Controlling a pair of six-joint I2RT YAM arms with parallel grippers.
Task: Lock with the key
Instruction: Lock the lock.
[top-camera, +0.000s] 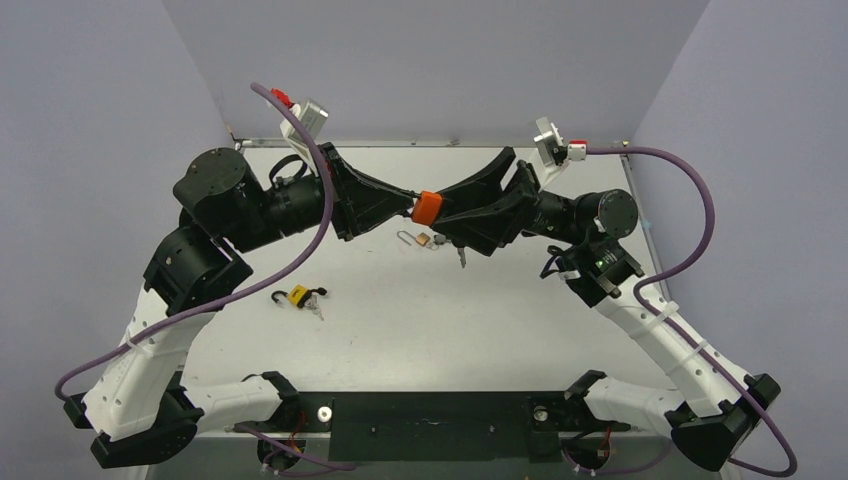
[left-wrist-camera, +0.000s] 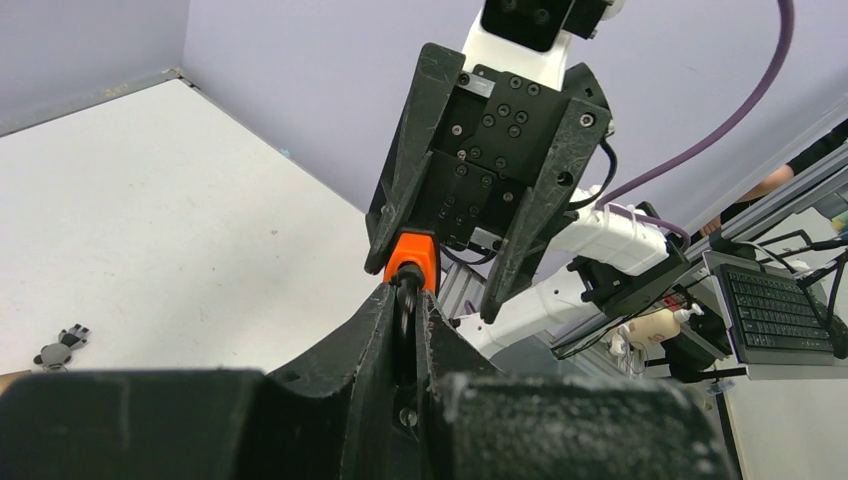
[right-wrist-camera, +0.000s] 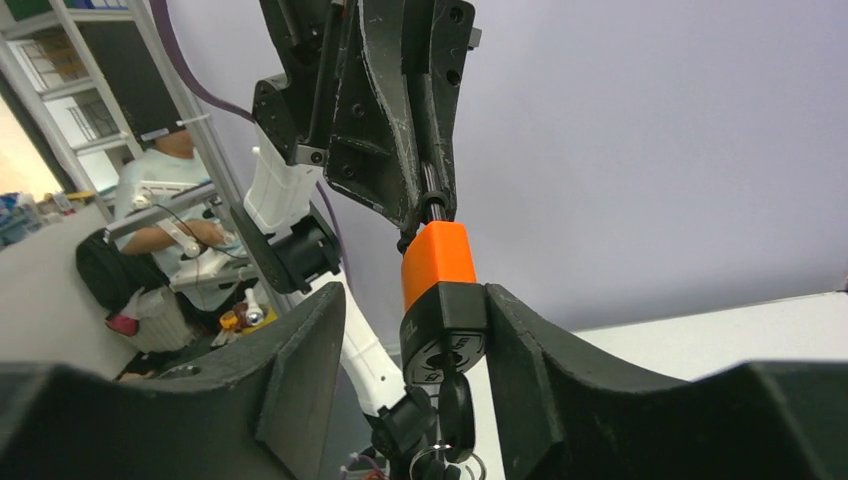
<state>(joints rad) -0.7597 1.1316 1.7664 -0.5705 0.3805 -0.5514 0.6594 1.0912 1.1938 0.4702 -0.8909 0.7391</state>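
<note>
The white table (top-camera: 450, 330) takes most of the room. Above its middle, the left arm (top-camera: 230, 210) and the right arm (top-camera: 590, 215) reach toward each other and meet in the air.

The left gripper (left-wrist-camera: 408, 300) has its fingers pressed together on the metal shackle (right-wrist-camera: 436, 200) of the orange padlock (right-wrist-camera: 438, 262) and carries it high above the table. The right gripper (right-wrist-camera: 415, 295) stands with its fingers apart, one on each side of the lock body. One finger lies against the body, and on the other side there is a clear gap.

The padlock has a bright orange upper part and a black lower part with the keyhole. A dark key (right-wrist-camera: 455, 400) sits in this keyhole, and a ring hangs under it. I cannot tell if the shackle is pushed in or not.

On the table lies a yellow padlock (top-camera: 298, 295) with its shackle open, and a small padlock (top-camera: 423, 239) lies just under the grippers.
</note>
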